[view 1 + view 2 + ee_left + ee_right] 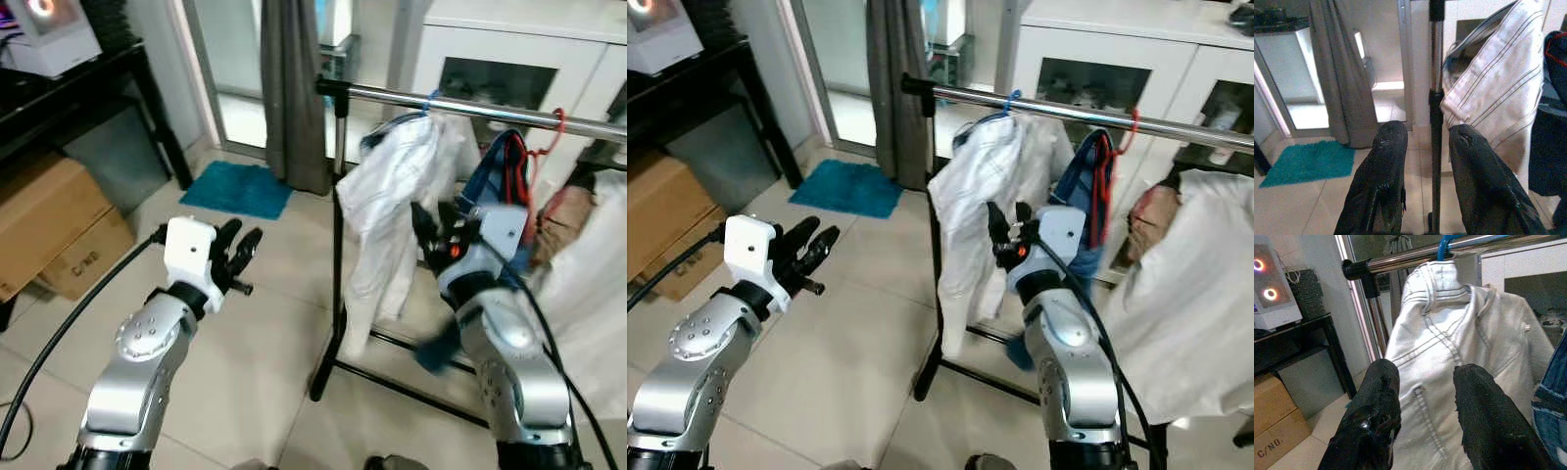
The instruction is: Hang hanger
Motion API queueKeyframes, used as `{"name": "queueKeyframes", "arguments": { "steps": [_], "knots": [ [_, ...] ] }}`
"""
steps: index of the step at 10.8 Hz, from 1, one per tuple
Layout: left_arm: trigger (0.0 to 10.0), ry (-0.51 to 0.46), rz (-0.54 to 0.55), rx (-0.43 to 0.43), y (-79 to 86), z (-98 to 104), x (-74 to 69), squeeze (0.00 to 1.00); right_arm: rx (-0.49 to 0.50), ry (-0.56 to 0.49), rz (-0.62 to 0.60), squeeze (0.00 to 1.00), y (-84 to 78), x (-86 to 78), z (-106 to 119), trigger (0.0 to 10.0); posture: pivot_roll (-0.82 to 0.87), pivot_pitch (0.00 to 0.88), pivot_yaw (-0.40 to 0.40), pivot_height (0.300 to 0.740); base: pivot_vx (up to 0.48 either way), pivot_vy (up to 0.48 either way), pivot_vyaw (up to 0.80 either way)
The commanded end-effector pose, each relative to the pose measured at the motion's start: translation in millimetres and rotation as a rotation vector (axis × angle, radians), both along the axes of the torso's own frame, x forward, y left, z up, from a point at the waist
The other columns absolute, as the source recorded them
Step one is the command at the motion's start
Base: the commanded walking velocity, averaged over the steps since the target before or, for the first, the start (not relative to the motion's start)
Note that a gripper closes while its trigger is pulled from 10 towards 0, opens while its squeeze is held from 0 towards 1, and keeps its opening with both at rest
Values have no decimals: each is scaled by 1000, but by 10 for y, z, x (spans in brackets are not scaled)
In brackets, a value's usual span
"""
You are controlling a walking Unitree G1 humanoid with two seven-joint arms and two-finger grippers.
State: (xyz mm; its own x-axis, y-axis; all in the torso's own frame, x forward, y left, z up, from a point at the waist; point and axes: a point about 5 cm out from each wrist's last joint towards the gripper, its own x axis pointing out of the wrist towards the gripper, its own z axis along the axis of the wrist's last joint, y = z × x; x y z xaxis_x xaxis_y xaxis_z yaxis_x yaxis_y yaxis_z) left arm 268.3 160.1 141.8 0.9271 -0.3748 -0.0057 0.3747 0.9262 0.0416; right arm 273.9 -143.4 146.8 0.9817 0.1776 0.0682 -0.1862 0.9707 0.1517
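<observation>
— Two hangers are on the chrome rail (1078, 113), aren't they?

— Yes. A blue hanger (1445, 246) hooks over the rail near its black end post (339, 147) and carries a white denim jacket (1449, 357). Further along, a red hanger (1129, 132) holds what looks like a blue denim garment (1087, 196), though blur makes that hard to confirm.

— Where is the right gripper (1004, 227)?

— Raised just in front of the white jacket, pointing at it. Its fingers (1376, 406) are spread apart with nothing between them.

— And the left gripper (238, 253)?

— Held out over the tiled floor (255, 333), left of the rack and apart from it. Its fingers (1381, 181) are parted and empty too, aimed towards the post and a grey curtain (1342, 73).

— Anything else?

— A teal mat (238, 189) lies by the curtain, cardboard boxes (59, 220) sit under a black desk (88, 83), and another white garment (1185, 304) lies draped over a support beside the rack.
</observation>
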Motion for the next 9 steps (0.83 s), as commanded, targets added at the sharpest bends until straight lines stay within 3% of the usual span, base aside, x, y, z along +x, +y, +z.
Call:
{"name": "queueKeyframes", "arguments": {
  "steps": [1,3,5,6,7,9],
  "knots": [
    [10000,-17,21,13,32,23,22,0,17,0,14,0,48,-27,24,10000,-34,0,74,740,0,-349,0],
    [10000,-27,23,19,16,19,19,0,-94,-24,29,0,102,-39,30,10000,-36,0,69,740,0,-349,0],
    [10000,-32,21,32,1,-1,8,0,-124,-51,55,0,127,-28,74,10000,-37,0,56,740,0,-345,0],
    [10000,-33,22,36,1,-4,11,0,-118,-50,47,0,125,-20,77,10000,-37,0,54,740,0,-349,0],
    [10000,-36,20,54,1,-14,10,0,-49,-18,43,0,119,-17,52,10000,-34,0,54,740,0,-300,0],
    [10000,-24,14,45,-17,-29,1,0,17,25,-4,0,59,-7,6,10000,-31,0,58,740,0,0,0]
  ]
}}
